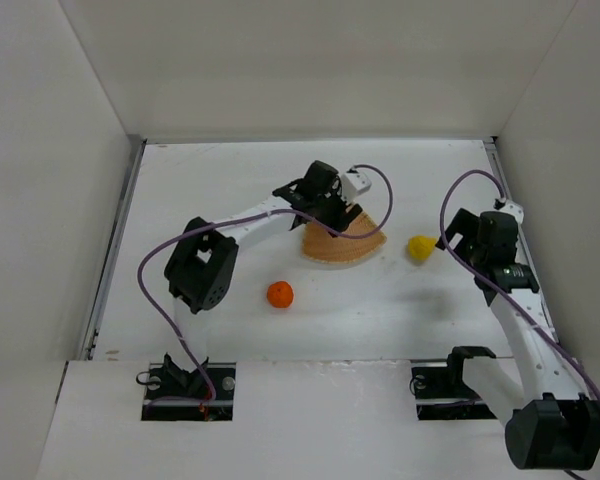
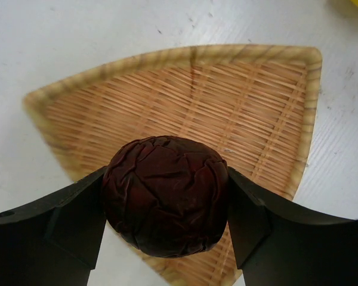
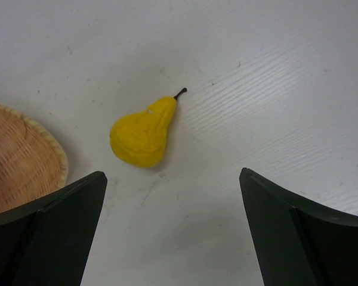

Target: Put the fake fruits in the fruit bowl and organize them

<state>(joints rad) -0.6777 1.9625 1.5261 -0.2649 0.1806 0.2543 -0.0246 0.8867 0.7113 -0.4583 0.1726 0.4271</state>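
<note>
My left gripper point(image 2: 166, 205) is shut on the dark maroon fruit point(image 2: 165, 195) and holds it above the back left part of the woven fruit bowl point(image 2: 238, 101). From above, the left gripper point(image 1: 325, 205) hangs over the bowl point(image 1: 352, 250). The yellow pear point(image 1: 420, 247) lies on the table to the right of the bowl. My right gripper point(image 3: 173, 196) stands open just short of the pear point(image 3: 142, 134), apart from it. The orange fruit point(image 1: 280, 294) rests on the table in front of the bowl.
White walls enclose the table on the left, back and right. A purple cable loops over the bowl from the left wrist. The bowl's rim point(image 3: 53, 152) shows at the left of the right wrist view.
</note>
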